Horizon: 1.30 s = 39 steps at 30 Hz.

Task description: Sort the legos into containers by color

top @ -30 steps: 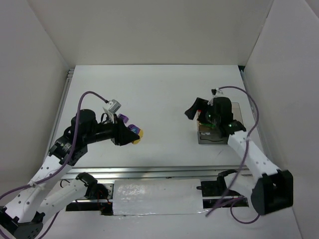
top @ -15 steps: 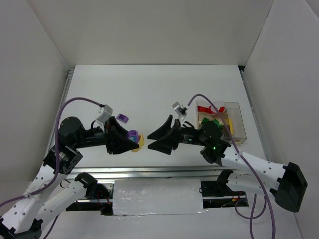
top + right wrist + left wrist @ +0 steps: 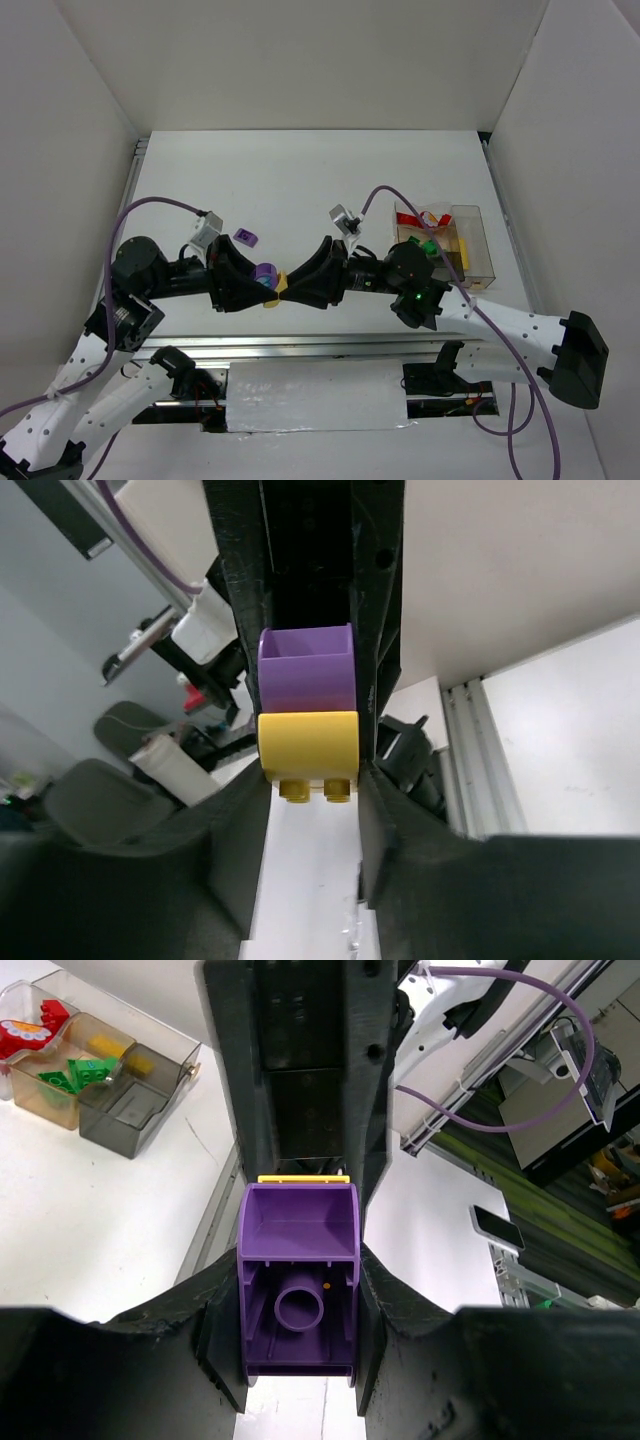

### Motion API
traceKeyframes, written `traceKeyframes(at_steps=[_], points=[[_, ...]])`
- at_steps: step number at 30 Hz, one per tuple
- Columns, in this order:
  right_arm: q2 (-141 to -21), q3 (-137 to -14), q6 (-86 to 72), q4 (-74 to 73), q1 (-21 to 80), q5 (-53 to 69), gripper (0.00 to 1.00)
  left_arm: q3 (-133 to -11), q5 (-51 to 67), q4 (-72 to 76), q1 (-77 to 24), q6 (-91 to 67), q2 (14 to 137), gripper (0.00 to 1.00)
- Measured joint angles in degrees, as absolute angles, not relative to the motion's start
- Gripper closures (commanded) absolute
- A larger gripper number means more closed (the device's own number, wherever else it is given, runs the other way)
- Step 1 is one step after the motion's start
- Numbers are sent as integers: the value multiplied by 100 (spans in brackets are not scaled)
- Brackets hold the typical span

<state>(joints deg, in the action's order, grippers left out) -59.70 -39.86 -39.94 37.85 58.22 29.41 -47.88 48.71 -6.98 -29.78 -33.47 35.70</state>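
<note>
A purple lego (image 3: pixel 264 272) and a yellow lego (image 3: pixel 280 287) are stuck together above the table's near middle. My left gripper (image 3: pixel 262 282) is shut on the purple lego (image 3: pixel 298 1280), whose hollow underside faces the left wrist camera. My right gripper (image 3: pixel 291 283) comes from the opposite side and is shut on the yellow lego (image 3: pixel 308 742), with the purple lego (image 3: pixel 306 668) just beyond it. The containers (image 3: pixel 470 245) stand at the right, holding red (image 3: pixel 30 1028), green (image 3: pixel 75 1070) and yellow (image 3: pixel 135 1060) legos. Another purple lego (image 3: pixel 245 237) lies on the table.
One smoky compartment (image 3: pixel 125 1115) of the containers shows nothing inside. A metal rail (image 3: pixel 300 345) runs along the near edge of the table. White walls close in the table at the left, back and right.
My right arm swung from the containers to the table's middle and its jaws closed on the yellow lego. The left arm drew back slightly, still holding the purple lego.
</note>
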Motion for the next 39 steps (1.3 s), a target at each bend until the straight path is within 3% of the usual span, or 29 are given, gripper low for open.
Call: traceKeyframes(at_steps=[3,4,5,14,22,27,33,39], points=[[-5972,-3986,-3896,3780,5819,2904,82,-4788,4873,-674,-2980,-3435,3562,100],[-5981,-3986,-3894,3800,5822,2906,95,-4788,4875,-670,-2980,-3450,3559,100],[-5992,-3986,-3889,3813,5822,2910,100,-4788,4875,-666,-2980,-3454,3559,100],[-5673,-3485,-3183,4117,5754,2995,100,-4801,4777,-926,-3020,-3275,3562,100],[-4895,-2978,-2716,3990,5113,3319,100,-4812,4628,-1109,-3009,-3142,3566,100],[-4213,-3076,-2939,1990,3277,1566,100,-5120,3701,-1846,-3009,-2860,3579,100],[-4908,-3964,-3402,-718,237,-1050,100,-5325,1999,-2742,-2998,-2563,3817,100],[-6156,-4228,-3625,-1485,-917,-2018,100,-5074,1575,-3048,-2991,-2412,4182,100]])
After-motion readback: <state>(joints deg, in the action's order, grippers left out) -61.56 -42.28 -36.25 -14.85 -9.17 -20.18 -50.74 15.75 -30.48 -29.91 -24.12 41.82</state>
